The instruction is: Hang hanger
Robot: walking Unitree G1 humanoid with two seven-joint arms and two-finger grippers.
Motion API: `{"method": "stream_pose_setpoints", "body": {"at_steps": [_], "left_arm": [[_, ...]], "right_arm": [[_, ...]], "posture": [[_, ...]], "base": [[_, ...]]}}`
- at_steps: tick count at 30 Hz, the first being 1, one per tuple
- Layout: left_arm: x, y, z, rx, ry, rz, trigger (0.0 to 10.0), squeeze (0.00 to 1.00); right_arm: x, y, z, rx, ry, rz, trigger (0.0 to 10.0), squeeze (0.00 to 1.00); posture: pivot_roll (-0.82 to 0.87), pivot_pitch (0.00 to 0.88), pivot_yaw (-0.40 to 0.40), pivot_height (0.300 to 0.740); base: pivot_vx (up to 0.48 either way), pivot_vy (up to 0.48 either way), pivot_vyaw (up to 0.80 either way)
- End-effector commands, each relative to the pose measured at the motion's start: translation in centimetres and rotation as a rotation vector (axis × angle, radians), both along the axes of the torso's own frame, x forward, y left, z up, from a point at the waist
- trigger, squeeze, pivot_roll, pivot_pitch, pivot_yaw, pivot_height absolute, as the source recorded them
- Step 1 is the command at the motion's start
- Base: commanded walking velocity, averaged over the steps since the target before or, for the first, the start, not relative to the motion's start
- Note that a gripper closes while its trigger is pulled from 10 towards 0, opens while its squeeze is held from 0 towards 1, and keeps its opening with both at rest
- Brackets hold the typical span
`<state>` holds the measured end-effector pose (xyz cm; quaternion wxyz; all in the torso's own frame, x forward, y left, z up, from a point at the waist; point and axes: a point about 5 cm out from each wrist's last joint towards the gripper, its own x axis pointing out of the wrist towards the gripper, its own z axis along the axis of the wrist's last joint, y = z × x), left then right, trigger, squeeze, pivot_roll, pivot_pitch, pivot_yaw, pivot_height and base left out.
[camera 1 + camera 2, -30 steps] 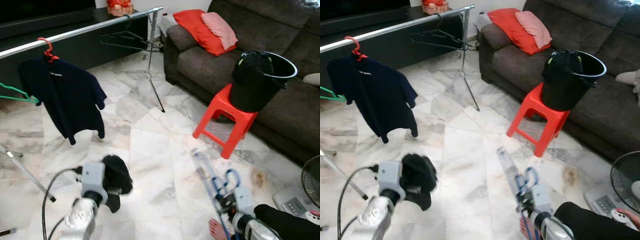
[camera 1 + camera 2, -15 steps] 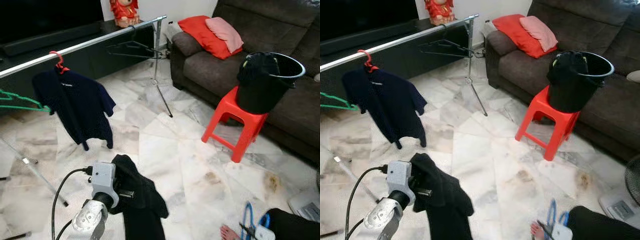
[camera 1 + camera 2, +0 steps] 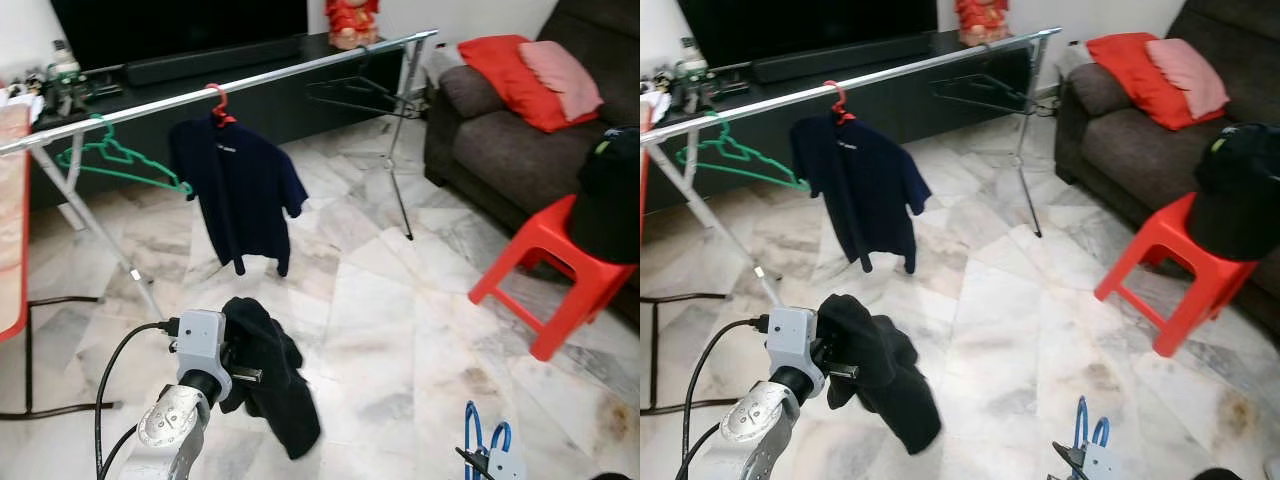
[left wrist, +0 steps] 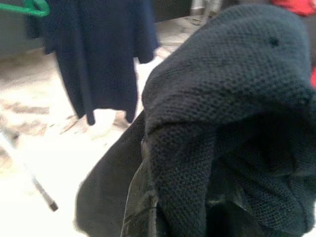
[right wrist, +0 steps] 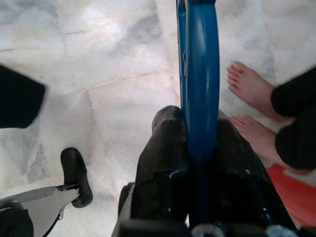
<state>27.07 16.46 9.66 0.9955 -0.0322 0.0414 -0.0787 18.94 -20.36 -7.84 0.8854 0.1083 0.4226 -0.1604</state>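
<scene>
Floor [image 3: 400, 330]: pale marble tiles with grey veins, glossy, running across the whole room.
Rail [image 3: 250, 82]: a long silver clothes rail on thin splayed legs, crossing the room in front of a low dark cabinet [image 3: 200, 70].
On the rail: a navy shirt [image 3: 240, 190] on a red hanger [image 3: 215, 100] near the middle; a bare green hanger [image 3: 115, 160] toward the rail's left end; dark bare hangers [image 3: 360, 92] toward its right end.
Sofa [image 3: 500, 150]: dark brown, along the right side of the room, with a red cushion [image 3: 510, 80] and a pink cushion [image 3: 560, 78] on it.
Stool [image 3: 545, 270]: red plastic, on the floor in front of the sofa, carrying a black bucket [image 3: 610, 200] at the picture's right edge.
Left gripper [image 3: 250, 360]: low over the floor at the near left, wrapped in a black knitted garment [image 3: 270, 380] that hangs down from it (the fingers are closed on the cloth, gripping it).
Right gripper [image 5: 195, 158]: low at the near right, its fingers [image 5: 163, 158] pressed together on a blue hanger [image 5: 200, 74].
Blue hanger, place: in the right gripper, well apart from the rail, its loops [image 3: 485, 440] showing over the floor's near right edge.
Person: bare feet [image 5: 247, 108] and dark trouser legs on the floor just beside the right gripper.
</scene>
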Motion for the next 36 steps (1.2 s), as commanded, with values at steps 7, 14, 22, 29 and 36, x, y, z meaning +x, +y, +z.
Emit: {"method": "stream_pose_setpoints", "body": {"at_steps": [7,14,22,29,36], "left_arm": [[0.1,0.7,0.5,-0.023,-0.022,0.036,10.0,0.0],[1.3,-0.1,1.9,0.001,-0.085,0.084,10.0,0.0],[1.0,-0.8,1.7,-0.01,-0.079,0.087,10.0,0.0],[1.1,-0.7,1.9,-0.029,-0.098,0.115,10.0,0.0],[1.3,-1.3,2.1,-0.004,-0.102,0.063,10.0,0.0]], "right_arm": [[0.2,0.7,0.0,0.021,-0.004,0.021,10.0,0.0],[0.0,-0.1,0.0,0.004,0.004,0.045,10.0,0.0],[-0.4,-0.6,-0.1,-0.006,0.011,0.054,10.0,0.0],[-0.5,-1.1,-0.1,-0.013,0.016,0.05,10.0,0.0],[0.7,-1.9,0.7,0.01,-0.047,-0.047,10.0,0.0]], "posture": [[0.04,0.111,-0.025,0.74],[0.05,0.155,-0.024,0.74],[0.04,0.171,-0.036,0.74],[0.04,0.163,-0.054,0.74],[0.03,0.148,-0.041,0.74]], "base": [[0.0,0.0,0.8],[0.0,0.0,0.8],[0.0,0.0,0.8],[0.0,0.0,0.8],[0.0,0.103,0.34]]}}
